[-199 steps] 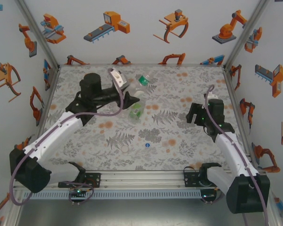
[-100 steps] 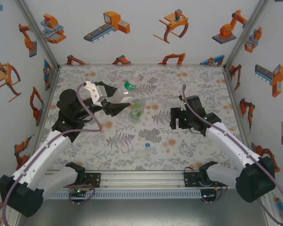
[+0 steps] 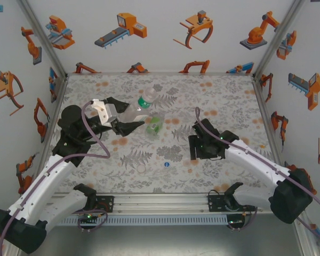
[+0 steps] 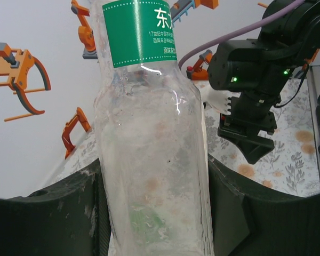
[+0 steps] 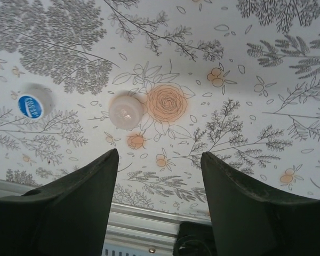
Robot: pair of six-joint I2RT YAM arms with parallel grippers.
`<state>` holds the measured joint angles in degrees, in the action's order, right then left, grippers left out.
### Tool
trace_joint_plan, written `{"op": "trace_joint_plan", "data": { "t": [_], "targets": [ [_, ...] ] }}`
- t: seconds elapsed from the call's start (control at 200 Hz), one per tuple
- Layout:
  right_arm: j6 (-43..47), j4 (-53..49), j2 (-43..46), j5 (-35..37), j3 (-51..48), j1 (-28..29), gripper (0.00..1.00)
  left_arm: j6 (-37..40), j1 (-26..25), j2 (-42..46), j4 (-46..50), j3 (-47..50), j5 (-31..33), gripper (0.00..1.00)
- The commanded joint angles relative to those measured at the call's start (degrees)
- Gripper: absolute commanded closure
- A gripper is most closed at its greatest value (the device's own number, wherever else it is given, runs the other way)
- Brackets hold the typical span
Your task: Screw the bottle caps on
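Currently the left gripper [image 3: 129, 114] is clamped on the clear bottle [image 3: 132, 111]. In the left wrist view its dark fingers [image 4: 58, 213] press both sides of the clear bottle [image 4: 152, 176], jaws closed down to the body width. The bottle sits over the back half of the mat [image 3: 224, 96], just left of centre, neck pointing toward the back wall.

Label text: the green label [image 4: 141, 29] has one large white Chinese character, "东", with the next one cut off by the bottle's curve. Under it are small lines of Chinese print, the first starting with "17". The rest is too small to read.

The green-tinted bottle [image 3: 154, 125] lies on the mat just right of the left gripper's fingertips.

The right gripper [image 3: 194, 148] is low over mid-mat. In the right wrist view its jaws are partly open with nothing between them [image 5: 159, 154].

Caps are both loose on the mat:
- The blue cap [image 5: 30, 105] is near the front edge [image 3: 166, 165]. It has white writing on top, unreadable.
- The white cap [image 5: 126, 111] is just beyond the right fingertips, touching an orange rose print [image 5: 166, 101].
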<state>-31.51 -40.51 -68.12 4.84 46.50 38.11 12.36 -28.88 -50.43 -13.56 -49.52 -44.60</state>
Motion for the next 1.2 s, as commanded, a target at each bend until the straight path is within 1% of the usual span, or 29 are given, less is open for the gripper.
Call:
{"op": "trace_joint_plan", "data": {
  "t": [0.0, 0.135, 0.205, 0.33, 0.486, 0.556, 0.671, 0.961, 1.106, 1.197],
  "targets": [
    [-6.3, -1.3, -3.9, 3.5, -0.1, 2.2, 0.43, 1.4, -0.3, 0.2, 1.0, -2.2, -0.8, 0.97],
    [-9.8, 2.5, -7.6, 3.7, 0.7, 5.6, 0.50, 1.0, -0.2, -0.2, 1.1, -2.5, -0.9, 0.97],
    [-11.9, 3.6, -9.5, 5.2, 1.4, 6.6, 0.52, 0.9, -0.3, -0.4, 1.2, -2.5, -1.0, 0.97],
    [-13.3, 5.9, -12.5, 5.5, 1.9, 7.6, 0.54, 1.0, -0.4, -0.8, 1.4, -2.6, -1.0, 0.97],
    [-13.5, 7.2, -15.9, 5.6, 2.7, 8.3, 0.54, 1.4, -0.5, -1.2, 2.1, -2.8, -0.9, 0.97],
    [-13.5, 7.7, -16.9, 5.5, 3.0, 8.5, 0.51, 1.4, -0.5, -1.4, 2.2, -2.8, -0.9, 0.97],
    [-13.5, 8.7, -17.9, 5.4, 3.3, 8.6, 0.51, 1.5, -0.5, -1.6, 2.5, -3.0, -1.0, 0.97],
    [-13.8, 8.3, -19.3, 5.9, 3.3, 8.6, 0.48, 2.0, -0.6, -2.1, 3.2, -3.1, -0.8, 0.97],
    [-13.8, 7.5, -18.6, 6.7, 2.9, 8.7, 0.48, 2.1, -0.6, -2.5, 3.4, -3.1, -0.8, 0.97],
    [-13.8, 8.0, -18.8, 5.9, 2.6, 8.7, 0.48, 2.0, -0.6, -2.6, 3.4, -3.2, -0.9, 0.97]
  ]
}}
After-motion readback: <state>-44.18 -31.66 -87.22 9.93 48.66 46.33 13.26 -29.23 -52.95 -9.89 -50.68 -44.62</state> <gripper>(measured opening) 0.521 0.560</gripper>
